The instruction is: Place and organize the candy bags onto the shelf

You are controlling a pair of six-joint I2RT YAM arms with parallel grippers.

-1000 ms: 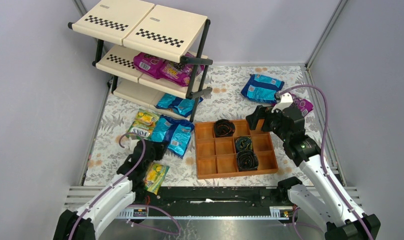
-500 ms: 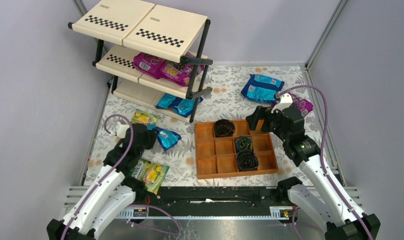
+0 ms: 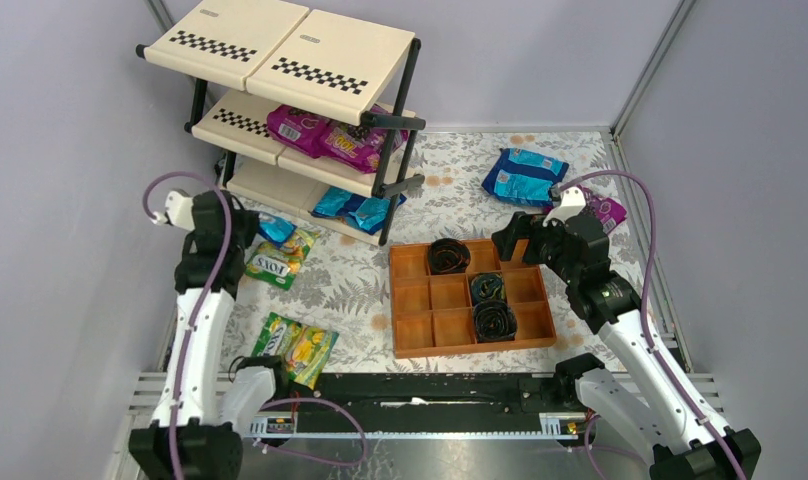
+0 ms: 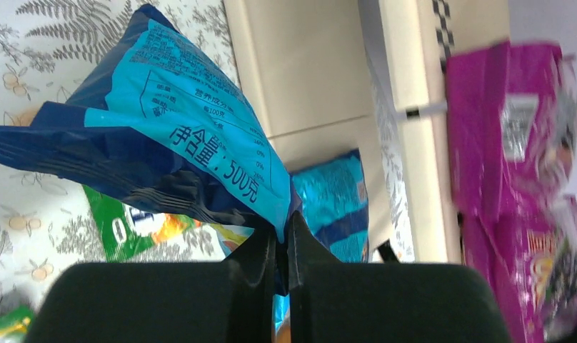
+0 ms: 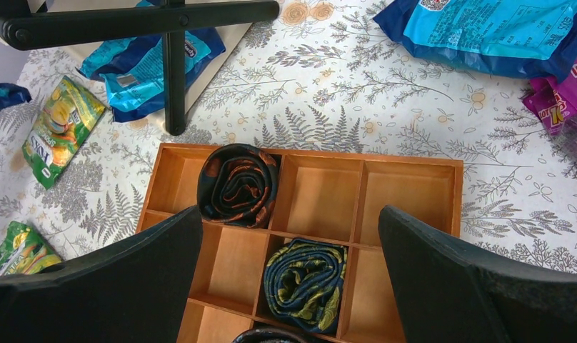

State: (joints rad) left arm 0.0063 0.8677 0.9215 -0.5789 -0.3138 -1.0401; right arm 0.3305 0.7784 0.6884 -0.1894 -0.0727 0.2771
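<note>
The left gripper (image 4: 282, 246) is closed on one corner of a blue bag (image 4: 164, 136), which is held in the air just in front of the shelf (image 3: 280, 60), at its lower tiers. The bag is glossy and crinkled, light blue with dark blue edges, and it hangs crumpled from the pinched corner. A lined table of small print is seen on it, too fine to be read. Below the table, Chinese characters with "500" can be read.

The shelf has three cream tiers with black-and-white checked strips and black posts. On its middle tier two magenta bags (image 3: 330, 135) are laid side by side; a white label is seen on one. On its bottom tier a second blue bag (image 3: 352, 208) is laid.

On the flowered cloth (image 3: 450, 205) just in front of the shelf a green-yellow bag (image 3: 275, 262) is laid flat, and "FOX'S" is read on it. More green-yellow bags (image 3: 298, 345) are laid farther from the shelf. Well apart from the shelf, to its side, a third blue bag (image 3: 525, 175) and a magenta bag (image 3: 610, 210) are laid.

The right gripper (image 5: 289, 214) is held wide open with nothing in it, over a wooden tray (image 3: 412, 300) with dark rolls (image 3: 448, 255), near the shelf's front post.
</note>
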